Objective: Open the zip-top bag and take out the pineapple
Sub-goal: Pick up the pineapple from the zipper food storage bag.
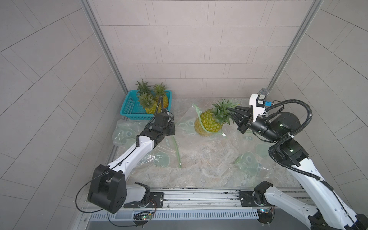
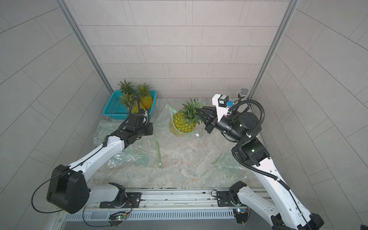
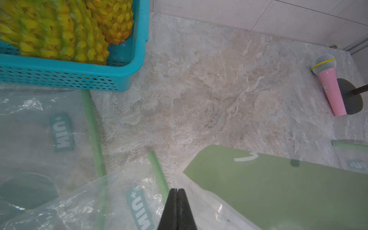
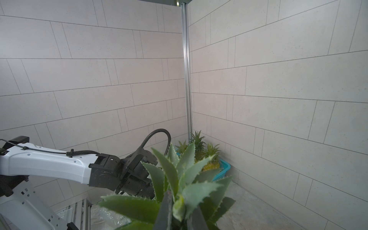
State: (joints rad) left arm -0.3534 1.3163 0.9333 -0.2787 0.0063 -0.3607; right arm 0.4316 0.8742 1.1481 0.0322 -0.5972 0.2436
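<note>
At the upper left of both top views a teal basket [image 1: 127, 108] stands against the back wall, with three spare pineapples [image 1: 154, 106] upright in it. Just below it in the frame, empty clear bags [image 1: 124, 132] lie flat on the marble table [image 1: 209, 159], partly under the left arm. The left gripper [image 3: 176, 192] points down at the table beside the basket. The left wrist view shows its jaws pressed tight together over the plastic, though I cannot tell whether any film is caught between them. Right of it, at the middle of the frame, the zip-top bag [image 1: 184, 124] lies open. The pineapple [image 1: 209, 123] is tilted, its crown toward the right. Its lower body is inside the bag's mouth, and the green zip rim crosses the fruit. The right gripper [image 1: 231, 113] comes in from the right and is clamped narrowly on the crown leaves, which the right wrist view shows between its fingers. A microphone [image 1: 263, 92] stands in the back right corner, behind that arm. Another crumpled bag [image 1: 247, 159] lies at the lower right of the table, well apart from the fruit.
</note>
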